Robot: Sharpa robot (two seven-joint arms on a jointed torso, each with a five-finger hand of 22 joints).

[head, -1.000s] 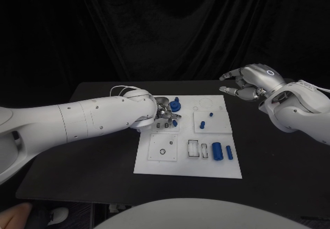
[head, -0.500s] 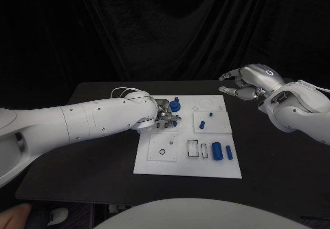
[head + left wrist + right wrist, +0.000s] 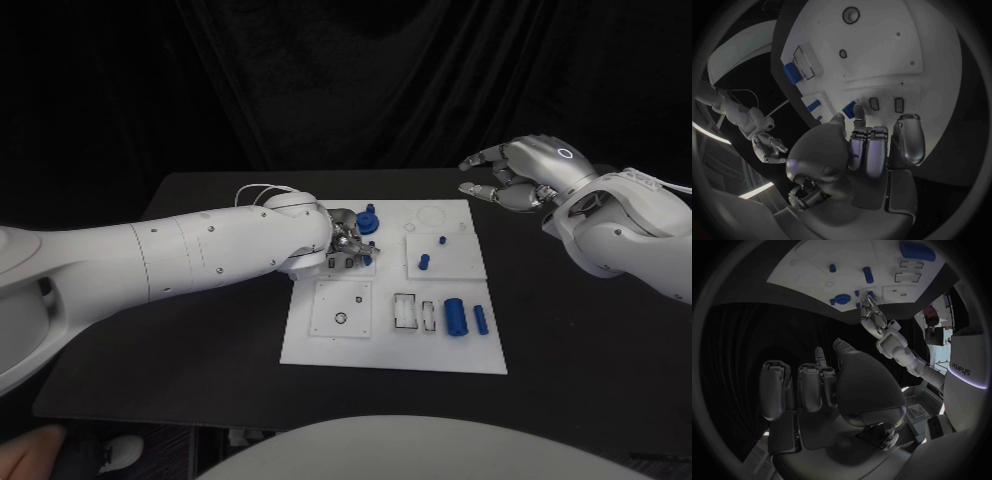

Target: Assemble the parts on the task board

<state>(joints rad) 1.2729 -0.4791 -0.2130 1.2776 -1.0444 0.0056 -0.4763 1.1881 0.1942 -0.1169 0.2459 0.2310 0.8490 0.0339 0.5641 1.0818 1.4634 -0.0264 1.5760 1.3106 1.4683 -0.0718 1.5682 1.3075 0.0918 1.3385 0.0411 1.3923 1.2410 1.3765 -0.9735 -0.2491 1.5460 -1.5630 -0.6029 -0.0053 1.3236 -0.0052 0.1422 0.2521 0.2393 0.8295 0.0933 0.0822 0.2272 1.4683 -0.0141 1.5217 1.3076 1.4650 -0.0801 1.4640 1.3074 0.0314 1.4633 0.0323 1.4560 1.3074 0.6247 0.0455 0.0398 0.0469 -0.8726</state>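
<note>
Black drapery is seen behind a black surface [image 3: 216, 330], on which the white task board [image 3: 397, 355] lies at the centre of the frame. Several blue parts are seen on the board: a large cylinder [image 3: 456, 316] and a slim rod [image 3: 480, 320] side by side at its lower right, a short peg [image 3: 424, 262] and a tiny stud [image 3: 443, 240] in the upper right panel, and a round knobbed piece [image 3: 368, 221] near the upper left corner. Two rectangular slots [image 3: 407, 313] are cut just left of the large cylinder, and a small ring hole [image 3: 340, 319] is seen in the lower left panel.

The left hand [image 3: 343, 240] is brought in from the left edge and is held above the board's upper left area, just below the knobbed piece. Its fingers [image 3: 869, 150] are curled downward close to a small blue part [image 3: 849, 109] beside two small slots; whether that part is actually grasped cannot be told.

The right hand [image 3: 519, 175] is held above the surface in the upper right of the frame, well apart from the board. Its fingers [image 3: 804, 385] are loosely bent and spread, and nothing is held in them.
</note>
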